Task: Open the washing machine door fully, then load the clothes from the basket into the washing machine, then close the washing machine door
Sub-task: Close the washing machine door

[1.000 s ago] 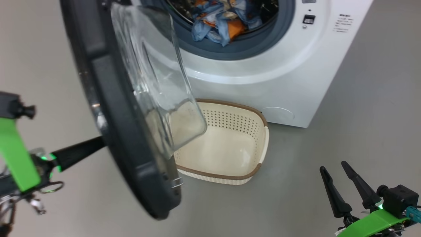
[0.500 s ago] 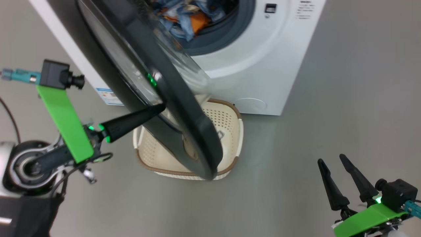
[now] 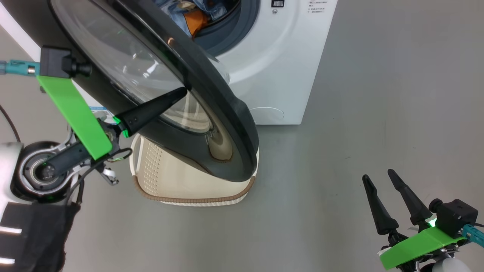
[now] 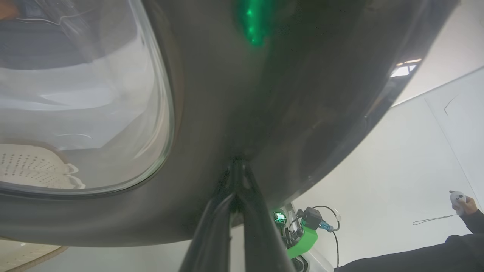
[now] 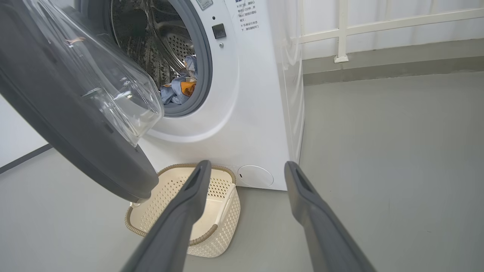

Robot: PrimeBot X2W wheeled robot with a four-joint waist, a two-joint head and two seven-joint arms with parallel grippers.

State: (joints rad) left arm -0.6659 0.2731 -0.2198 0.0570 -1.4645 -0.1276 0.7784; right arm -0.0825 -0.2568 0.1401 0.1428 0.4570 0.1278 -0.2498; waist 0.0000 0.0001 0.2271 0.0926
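Head and wrist views of the laundry station. We see the washing machine (image 3: pixel 280 56) standing on the grey floor (image 3: pixel 359 113), its round opening uncovered and the clothes (image 3: pixel 193 19), blue with orange patches, lying inside the drum against the grey seal. The washing machine door (image 3: pixel 227 124) stands part-way swung, its glossy black rim and bulging glass bowl hanging in front of the opening and, from the head view, above the basket (image 3: pixel 196 200). The basket sits on the floor just before the machine's lower front panel, and part of it is hidden behind the door. The left pincer (image 3: pixel 181 92) has its two fingers brought together with nothing between them; in the left wrist view the joined tips (image 4: pixel 236 166) press against the outer face of the door's black rim, beside the glass. Through that glass we make out a perforated corner of the basket. The right pincer (image 3: pixel 378 174) is low at the right, well apart from the machine, with its fingers spread wide and nothing in its grasp. In the right wrist view the same spread fingers frame the basket and the machine's lower panel. A person's hand (image 4: pixel 467 206), holding a small white object, appears at the far right of the left wrist view.
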